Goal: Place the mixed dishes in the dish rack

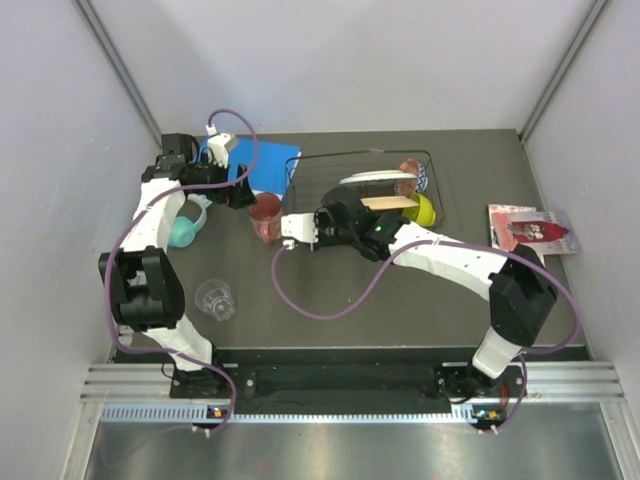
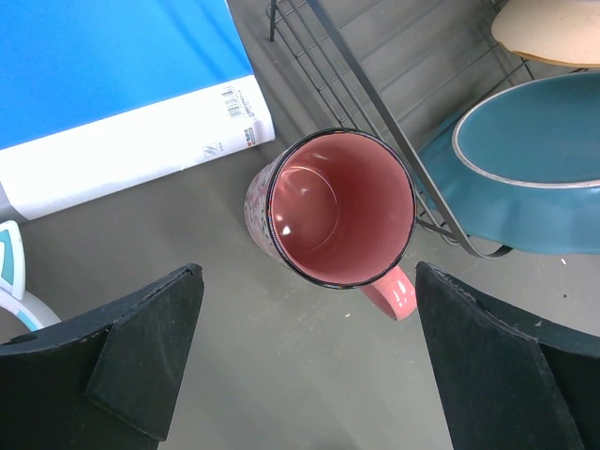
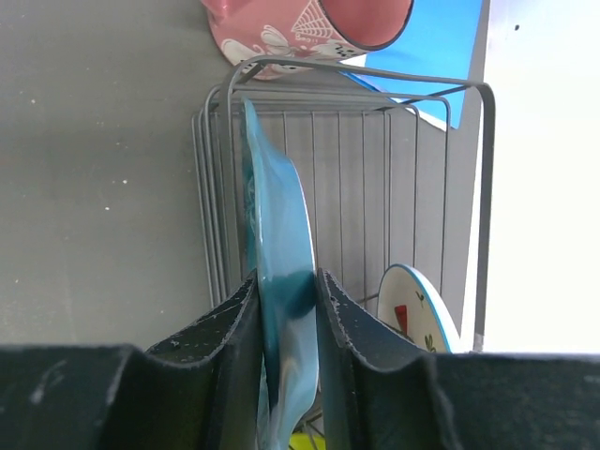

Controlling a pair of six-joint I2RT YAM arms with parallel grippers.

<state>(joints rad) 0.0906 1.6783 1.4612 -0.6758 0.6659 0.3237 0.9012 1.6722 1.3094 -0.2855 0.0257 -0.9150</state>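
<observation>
My right gripper [image 3: 286, 292] is shut on the teal scalloped plate [image 3: 278, 216] and holds it on edge at the left end of the black wire dish rack [image 3: 394, 178]. In the top view this gripper [image 1: 312, 225] hides the plate. The white plate [image 1: 375, 177], peach plate [image 1: 388, 203], lime bowl [image 1: 424, 210] and red patterned bowl [image 1: 410, 169] are in the rack [image 1: 435, 185]. My left gripper [image 2: 309, 366] is open above the table, just short of the upright red mug [image 2: 342, 206], which stands beside the rack's left end [image 1: 265, 216]. The clear glass [image 1: 215, 298] stands at the front left.
The blue book [image 1: 258, 160] lies behind the mug, close to the left gripper [image 1: 243, 192]. The teal headphones [image 1: 186, 230] lie under the left arm. A red-and-white packet [image 1: 532, 228] lies at the far right. Grey walls close in the table.
</observation>
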